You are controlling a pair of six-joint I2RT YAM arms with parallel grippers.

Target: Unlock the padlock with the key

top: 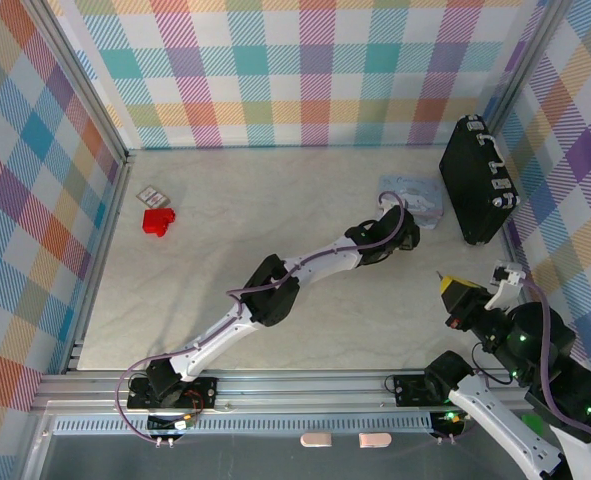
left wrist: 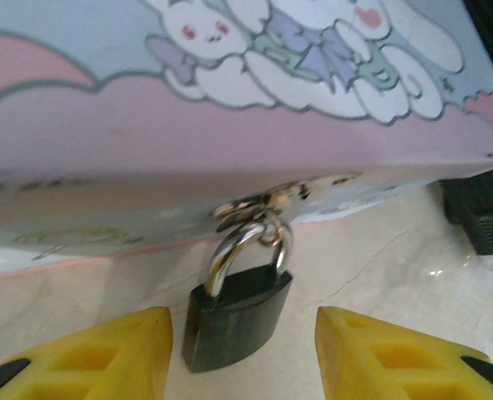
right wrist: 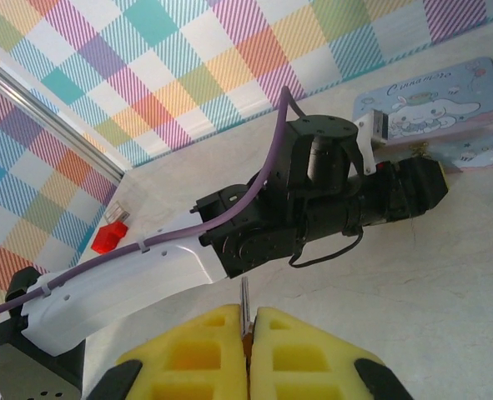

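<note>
The padlock [left wrist: 233, 321] has a dark body and a silvery shackle, and it hangs from the hasp of the pale blue cartoon tin [left wrist: 229, 125]. My left gripper [left wrist: 244, 360] is open, with the yellow fingers [left wrist: 96, 358] on either side of the padlock body and a gap on each side. In the top view the left gripper [top: 395, 222] is at the tin [top: 420, 198]. My right gripper [right wrist: 248, 342] is shut on the key [right wrist: 245, 307], whose thin blade sticks out forward. It is held near the right edge [top: 459, 288], apart from the tin.
A black case [top: 478, 180] stands upright at the back right beside the tin. A red block [top: 158, 220] and a small card lie at the far left. The left arm [top: 275, 285] stretches diagonally across the middle. Checked walls enclose the table.
</note>
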